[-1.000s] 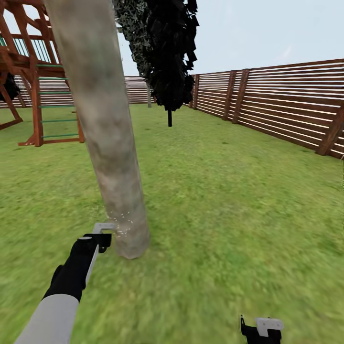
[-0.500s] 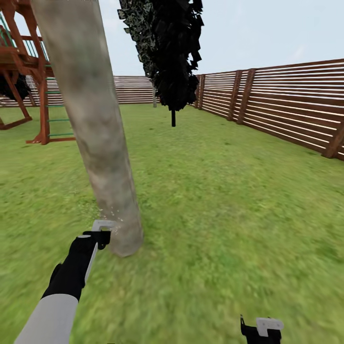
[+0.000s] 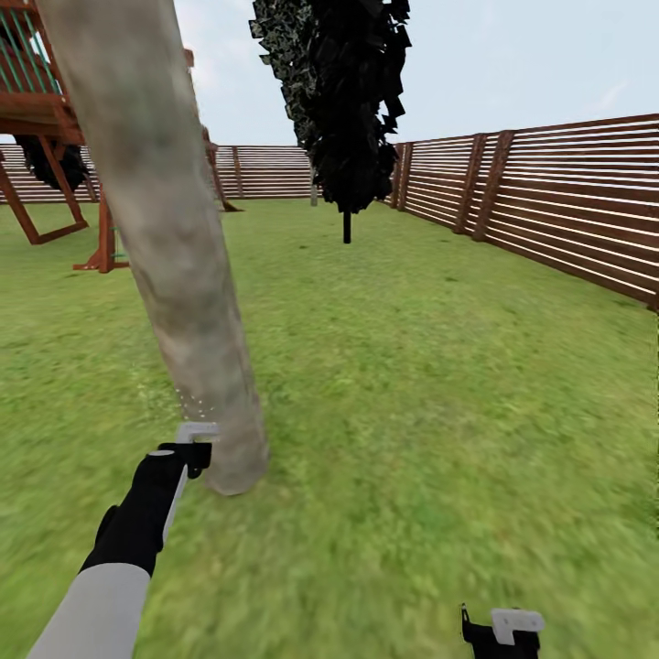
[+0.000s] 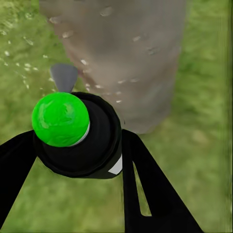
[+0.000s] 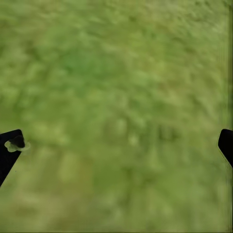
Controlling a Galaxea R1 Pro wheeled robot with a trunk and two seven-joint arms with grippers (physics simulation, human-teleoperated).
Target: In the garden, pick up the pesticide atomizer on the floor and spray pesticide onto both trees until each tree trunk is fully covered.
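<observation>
A thick mottled grey-tan tree trunk [image 3: 178, 265] leans up from the lawn at the left of the head view; its base stands just past my left gripper [image 3: 190, 450]. That gripper is shut on the pesticide atomizer [image 4: 80, 141], a black body topped by a green ball, whose grey nozzle [image 4: 63, 77] points at the trunk [image 4: 131, 58]. Fine white droplets [image 3: 194, 403] hang in the air by the bark low down and speckle it. My right gripper [image 3: 499, 631] hangs open over the grass at the bottom edge, its fingertips [image 5: 9, 150] wide apart with nothing between them.
A narrow near-black conifer [image 3: 343, 110] stands farther back in the middle. A brown slatted fence [image 3: 567, 210] runs along the right and the back. A red playset [image 3: 55, 137] stands behind the trunk at the left. Open lawn [image 3: 439, 384] spreads to the right.
The whole picture has shifted: the conifer, fence and playset slid right and the trunk's base slid slightly left, so the camera moved. My left gripper still holds the atomizer by the trunk base.
</observation>
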